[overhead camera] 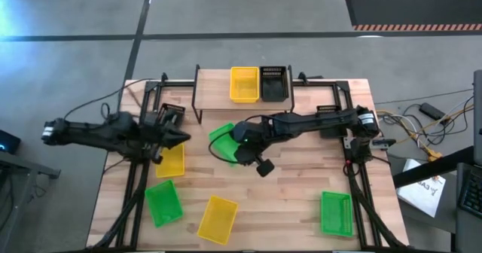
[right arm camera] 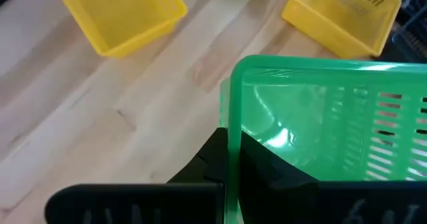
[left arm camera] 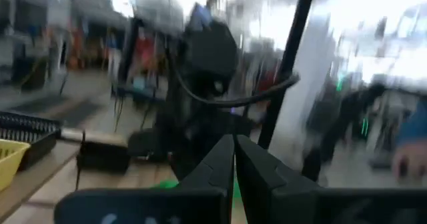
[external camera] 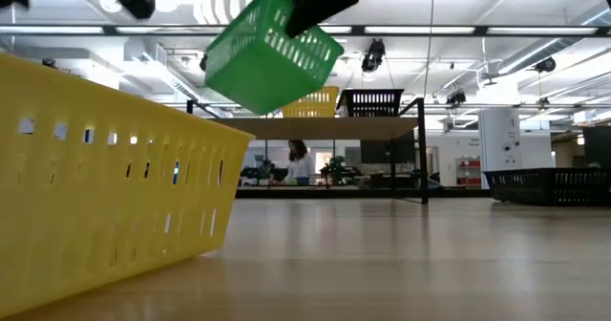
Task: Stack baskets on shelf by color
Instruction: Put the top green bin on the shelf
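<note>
Right gripper [right arm camera: 230, 159] is clamped on one rim wall of the green basket [right arm camera: 320, 124], one finger inside, one outside, carrying it tilted clear above the table [overhead camera: 286, 200], with the shelf [overhead camera: 215, 83] ahead of it. Thin perforated plastic looks light, slightly flexible and slick, so the rim suits pinching. Left gripper [left arm camera: 233, 154], apparently closed empty, waits apart.

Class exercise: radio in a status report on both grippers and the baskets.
Right gripper shut on green basket, lifted off the table. Left gripper shut, empty, table's left. Shelf holds yellow basket, black basket.
</note>
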{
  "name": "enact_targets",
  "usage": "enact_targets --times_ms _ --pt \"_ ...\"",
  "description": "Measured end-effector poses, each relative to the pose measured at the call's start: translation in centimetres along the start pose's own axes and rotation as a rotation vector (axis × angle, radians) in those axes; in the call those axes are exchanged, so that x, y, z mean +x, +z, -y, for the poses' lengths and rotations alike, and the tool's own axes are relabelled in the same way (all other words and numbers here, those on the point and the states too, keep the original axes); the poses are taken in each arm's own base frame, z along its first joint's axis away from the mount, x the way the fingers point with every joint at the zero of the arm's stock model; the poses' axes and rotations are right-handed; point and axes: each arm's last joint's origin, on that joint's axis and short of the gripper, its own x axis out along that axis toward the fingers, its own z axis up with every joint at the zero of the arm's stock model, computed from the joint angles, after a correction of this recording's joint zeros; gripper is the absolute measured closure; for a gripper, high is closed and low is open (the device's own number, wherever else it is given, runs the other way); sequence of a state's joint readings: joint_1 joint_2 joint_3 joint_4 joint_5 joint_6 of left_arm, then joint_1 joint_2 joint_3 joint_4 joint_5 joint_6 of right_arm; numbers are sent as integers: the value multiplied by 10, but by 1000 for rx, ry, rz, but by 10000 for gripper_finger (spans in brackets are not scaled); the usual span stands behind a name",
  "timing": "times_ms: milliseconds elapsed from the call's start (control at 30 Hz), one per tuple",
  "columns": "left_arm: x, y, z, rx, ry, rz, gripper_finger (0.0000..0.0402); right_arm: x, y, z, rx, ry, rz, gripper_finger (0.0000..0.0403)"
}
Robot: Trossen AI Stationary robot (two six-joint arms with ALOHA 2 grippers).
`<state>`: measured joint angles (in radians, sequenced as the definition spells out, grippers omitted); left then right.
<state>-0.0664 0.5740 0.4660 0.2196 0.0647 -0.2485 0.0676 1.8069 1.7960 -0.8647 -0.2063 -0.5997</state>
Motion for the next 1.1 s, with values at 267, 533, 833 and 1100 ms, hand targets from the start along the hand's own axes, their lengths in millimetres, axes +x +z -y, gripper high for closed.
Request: enact_targets --times_ms 267,533,833,1100 --pt "64 27 5 194 -14 -566 389 7 -8 -3 -9 0 -62 394" --pt "116 18 -1 376 -73 -779 280 4 -3 -5 -71 -15 -57 394" --pt "136 1 -8 410 -56 -869 224 3 -2 -12 -106 16 -84 394" --pt "138 -14 -12 399 -44 -945 251 1 0 -15 -133 21 -83 394"
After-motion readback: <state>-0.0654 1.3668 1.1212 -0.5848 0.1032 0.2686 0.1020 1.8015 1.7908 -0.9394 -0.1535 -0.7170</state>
